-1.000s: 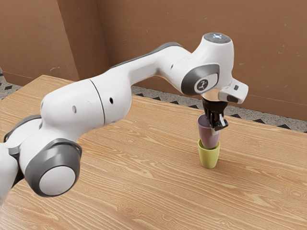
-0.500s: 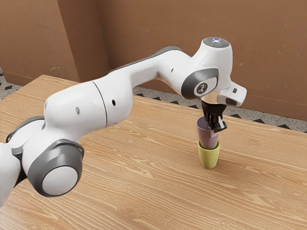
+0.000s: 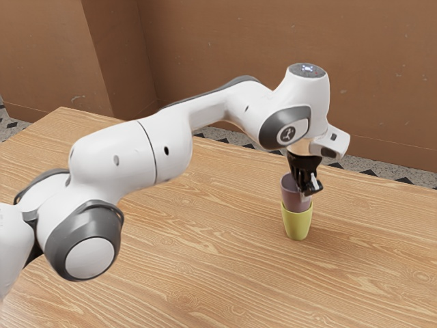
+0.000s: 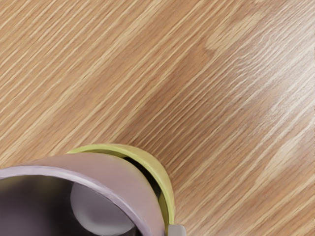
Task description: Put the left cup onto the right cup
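Resting on the wooden table, a green cup holds the purple cup nested upright inside it — the gripper pinches the purple rim from above, fingers close together; a brown wall stands behind.

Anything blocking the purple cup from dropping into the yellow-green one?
Nothing visible does. The purple cup, gripped at its rim by the gripper, already sits partly inside the yellow-green cup. In the wrist view there is just a thin dark gap between the two walls, with nothing in it.
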Available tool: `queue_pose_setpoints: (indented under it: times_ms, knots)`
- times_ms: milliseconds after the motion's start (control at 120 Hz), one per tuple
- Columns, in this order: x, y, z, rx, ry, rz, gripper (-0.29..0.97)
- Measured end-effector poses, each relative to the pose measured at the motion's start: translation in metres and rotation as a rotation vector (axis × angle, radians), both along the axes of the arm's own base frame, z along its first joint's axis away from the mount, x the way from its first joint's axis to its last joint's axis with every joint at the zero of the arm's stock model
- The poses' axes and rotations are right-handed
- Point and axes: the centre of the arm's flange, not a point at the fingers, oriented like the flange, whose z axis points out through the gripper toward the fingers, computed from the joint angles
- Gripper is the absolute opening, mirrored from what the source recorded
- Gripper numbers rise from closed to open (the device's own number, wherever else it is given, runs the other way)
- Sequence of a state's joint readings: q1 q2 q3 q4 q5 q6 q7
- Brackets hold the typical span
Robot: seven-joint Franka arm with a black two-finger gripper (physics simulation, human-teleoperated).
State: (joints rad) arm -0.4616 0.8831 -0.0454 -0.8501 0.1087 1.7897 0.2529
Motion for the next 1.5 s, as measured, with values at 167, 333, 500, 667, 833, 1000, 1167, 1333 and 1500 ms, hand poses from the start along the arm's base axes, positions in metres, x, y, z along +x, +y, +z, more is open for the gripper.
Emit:
queue_pose_setpoints:
  times_ms: [167, 333, 500, 667, 833, 1000, 1167, 1333, 1500]
  knots:
    - [0.001, 0.0, -0.001, -0.003, -0.001, 0.001, -0.08]
    - [-0.001, 0.0, 0.0, -0.007, 0.006, 0.002, 0.17]
    - [-0.003, -0.001, 0.008, -0.006, 0.012, 0.004, 0.41]
    - [-0.01, -0.001, 0.033, -0.006, -0.002, 0.004, 0.53]
    - [-0.018, 0.003, 0.072, -0.015, -0.033, 0.013, 0.6]
    - [-0.03, 0.015, 0.094, -0.009, -0.025, 0.029, 0.64]
    - [-0.048, 0.039, 0.107, 0.016, 0.006, 0.054, 0.66]
    - [-0.062, 0.07, 0.117, 0.032, 0.03, 0.091, 0.67]
    - [-0.075, 0.098, 0.127, 0.04, 0.047, 0.126, 0.68]
